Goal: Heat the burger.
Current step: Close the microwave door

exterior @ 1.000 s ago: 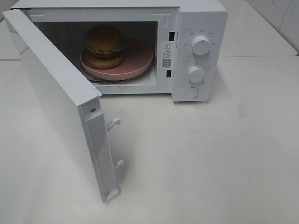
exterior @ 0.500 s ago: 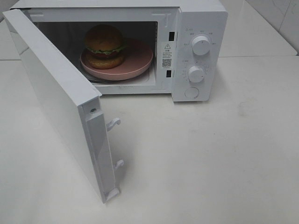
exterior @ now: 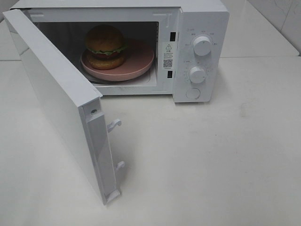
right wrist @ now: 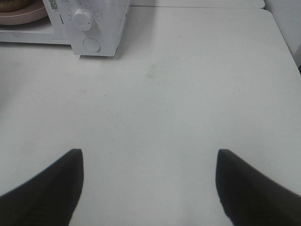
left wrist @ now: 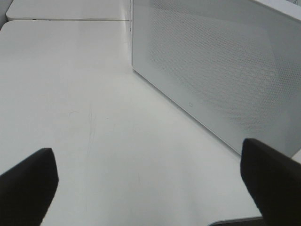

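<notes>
The burger (exterior: 105, 46) has a golden-brown bun with a green lettuce edge. It rests on a pink plate (exterior: 138, 59) inside the white microwave (exterior: 202, 19). The microwave door (exterior: 56, 99) stands swung wide open toward the front left. Neither arm appears in the exterior high view. My left gripper (left wrist: 150, 181) is open above bare table, with the door's outer face (left wrist: 221, 70) ahead of it. My right gripper (right wrist: 149, 186) is open and empty over the table, well back from the microwave's control panel (right wrist: 89, 28).
Two dials (exterior: 202, 46) and a round button (exterior: 193, 93) sit on the microwave's right panel. Two latch hooks (exterior: 114, 125) stick out from the door's edge. The white table (exterior: 211, 160) spreads in front and to the right.
</notes>
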`<action>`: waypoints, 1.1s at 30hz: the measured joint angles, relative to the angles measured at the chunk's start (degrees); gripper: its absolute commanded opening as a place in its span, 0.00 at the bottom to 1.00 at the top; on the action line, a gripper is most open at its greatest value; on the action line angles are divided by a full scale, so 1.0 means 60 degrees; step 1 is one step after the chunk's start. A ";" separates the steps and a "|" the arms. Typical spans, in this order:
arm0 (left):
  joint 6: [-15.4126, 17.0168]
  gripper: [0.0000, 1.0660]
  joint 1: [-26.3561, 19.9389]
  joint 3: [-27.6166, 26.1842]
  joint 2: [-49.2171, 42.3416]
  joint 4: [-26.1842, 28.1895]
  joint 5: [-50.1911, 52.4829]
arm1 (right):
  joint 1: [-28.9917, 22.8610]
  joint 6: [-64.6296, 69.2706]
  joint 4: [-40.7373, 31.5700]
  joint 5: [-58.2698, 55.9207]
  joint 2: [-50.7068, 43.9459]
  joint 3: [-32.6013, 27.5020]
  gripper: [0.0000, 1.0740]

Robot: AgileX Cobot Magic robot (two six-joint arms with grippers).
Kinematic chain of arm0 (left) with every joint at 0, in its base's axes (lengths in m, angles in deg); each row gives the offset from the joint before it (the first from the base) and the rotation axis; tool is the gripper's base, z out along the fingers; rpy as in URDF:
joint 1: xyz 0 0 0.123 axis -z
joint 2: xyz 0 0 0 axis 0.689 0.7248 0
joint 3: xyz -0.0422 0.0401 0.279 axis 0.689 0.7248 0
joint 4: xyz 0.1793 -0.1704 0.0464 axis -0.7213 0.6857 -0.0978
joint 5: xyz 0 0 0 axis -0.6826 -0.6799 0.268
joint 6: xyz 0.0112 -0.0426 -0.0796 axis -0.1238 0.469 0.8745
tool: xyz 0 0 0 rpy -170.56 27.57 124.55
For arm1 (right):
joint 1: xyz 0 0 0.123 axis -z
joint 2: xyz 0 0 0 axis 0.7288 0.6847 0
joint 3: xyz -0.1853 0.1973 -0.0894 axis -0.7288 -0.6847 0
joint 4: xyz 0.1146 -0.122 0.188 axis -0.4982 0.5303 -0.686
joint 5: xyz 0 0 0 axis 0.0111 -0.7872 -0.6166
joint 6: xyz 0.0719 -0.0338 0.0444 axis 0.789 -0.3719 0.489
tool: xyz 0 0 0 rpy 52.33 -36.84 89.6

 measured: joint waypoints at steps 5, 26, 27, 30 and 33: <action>0.0000 0.92 0.0000 -0.0048 0.0000 0.0000 0.0076 | 0.0000 0.0000 0.0000 0.0000 0.0000 0.0000 0.70; 0.0000 0.20 0.0000 -0.0325 0.3505 0.0000 0.3199 | 0.0000 0.0000 0.0000 0.0000 0.0000 0.0000 0.70; 0.0000 0.20 0.0000 -0.0325 0.3505 0.0000 0.3199 | 0.0000 0.0000 0.0000 0.0000 0.0000 0.0000 0.70; 0.0000 0.00 0.0000 -0.0325 0.4154 0.0000 0.3552 | 0.0000 0.0000 0.0000 0.0000 0.0000 0.0000 0.70; 0.0000 0.00 0.0000 -0.0325 0.4794 0.0010 0.4001 | 0.0000 0.0000 0.0000 0.0000 0.0000 0.0000 0.70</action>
